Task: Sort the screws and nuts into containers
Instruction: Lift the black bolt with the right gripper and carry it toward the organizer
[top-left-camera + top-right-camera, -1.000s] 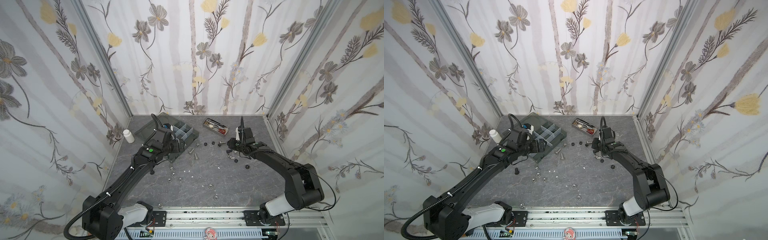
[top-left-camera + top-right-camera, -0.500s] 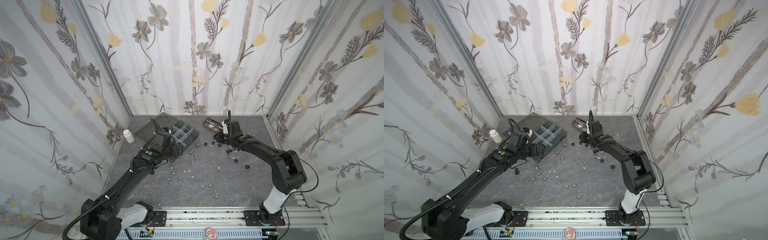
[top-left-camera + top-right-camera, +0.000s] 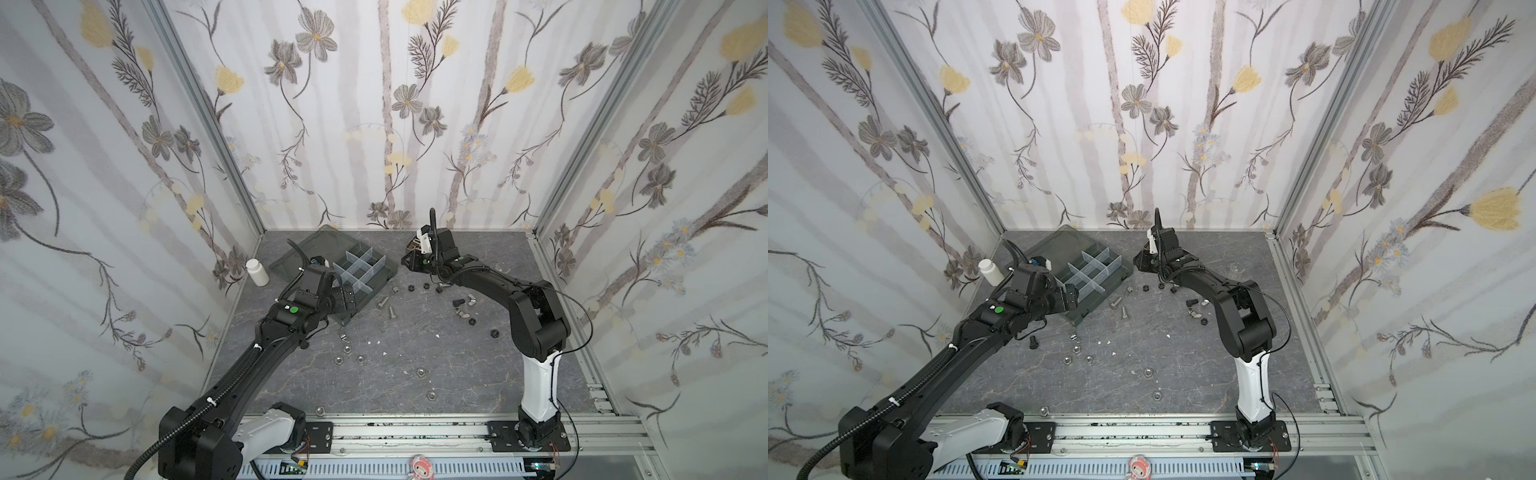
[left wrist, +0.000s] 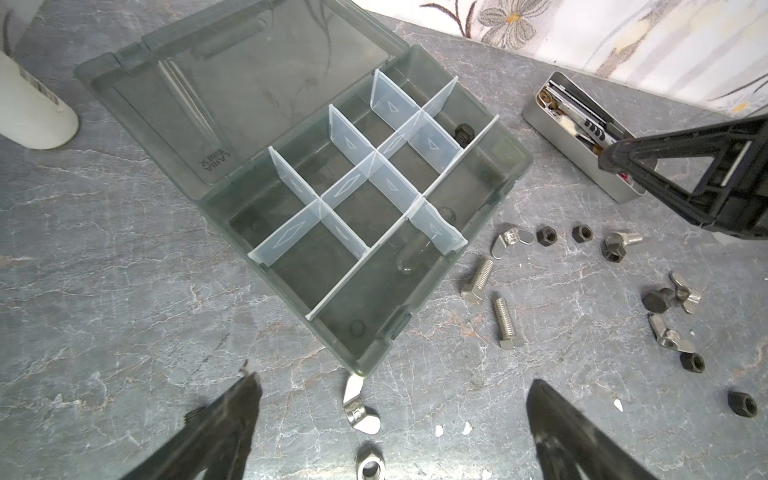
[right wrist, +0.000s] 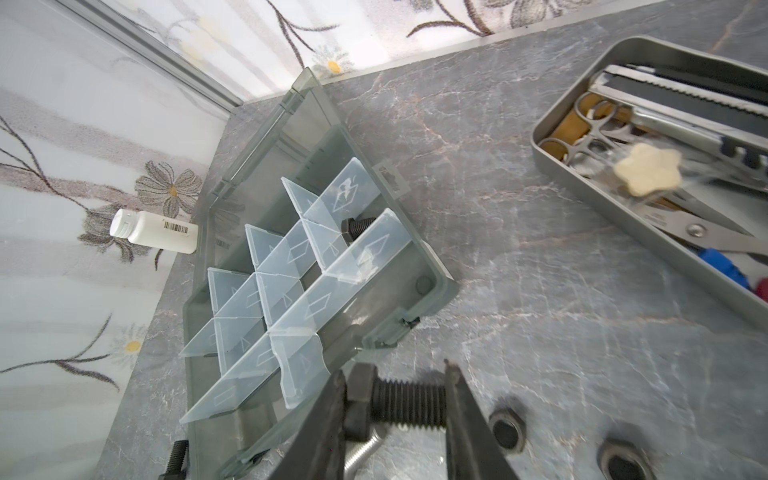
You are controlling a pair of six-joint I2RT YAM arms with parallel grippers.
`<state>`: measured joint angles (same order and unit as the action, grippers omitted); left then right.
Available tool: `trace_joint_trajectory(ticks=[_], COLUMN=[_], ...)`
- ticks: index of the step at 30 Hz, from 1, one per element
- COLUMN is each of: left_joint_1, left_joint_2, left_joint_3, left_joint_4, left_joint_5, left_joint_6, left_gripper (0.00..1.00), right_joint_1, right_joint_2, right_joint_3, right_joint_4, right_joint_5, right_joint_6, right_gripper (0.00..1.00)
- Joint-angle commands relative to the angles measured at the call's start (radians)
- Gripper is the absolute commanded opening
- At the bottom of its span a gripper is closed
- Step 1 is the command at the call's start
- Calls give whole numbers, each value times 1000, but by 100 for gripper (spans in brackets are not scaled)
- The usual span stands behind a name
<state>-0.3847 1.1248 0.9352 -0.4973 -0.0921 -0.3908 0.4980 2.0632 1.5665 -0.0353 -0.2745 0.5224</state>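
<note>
Right gripper (image 5: 395,374) is closed partway on a black hex bolt (image 5: 409,403), pinching it end to end — head against one finger, shaft tip against the other. The step in hand looks like the carry to the organizer box (image 5: 432,291), which lies just ahead of the jaws. A second black bolt (image 5: 357,227) already sits in a compartment at its far end. The next move probably calls for reaching over the near wall, stopping above that compartment — then opening.
</note>
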Motion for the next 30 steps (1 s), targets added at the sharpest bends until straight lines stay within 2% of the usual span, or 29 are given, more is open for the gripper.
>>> trace_joint_trajectory(ticks=[1, 9, 20, 30], left_joint_1=[9, 21, 30, 29], left_joint_2=[-23, -29, -22, -58], left_joint_3=[-20, -41, -54, -79], left_joint_4=[52, 69, 60, 33], left_joint_5=[-28, -53, -54, -57], left_joint_6=[-19, -25, -29, -39], left_gripper=[100, 100, 100, 100], right_joint_1=[12, 51, 97, 105], right_joint_2=[46, 177, 300, 396], right_joint_3=[57, 200, 292, 382], right_joint_4=[69, 177, 310, 302], right_joint_5=[-50, -86, -117, -88], right_joint_6=[5, 36, 60, 61], right_gripper=[24, 23, 22, 23])
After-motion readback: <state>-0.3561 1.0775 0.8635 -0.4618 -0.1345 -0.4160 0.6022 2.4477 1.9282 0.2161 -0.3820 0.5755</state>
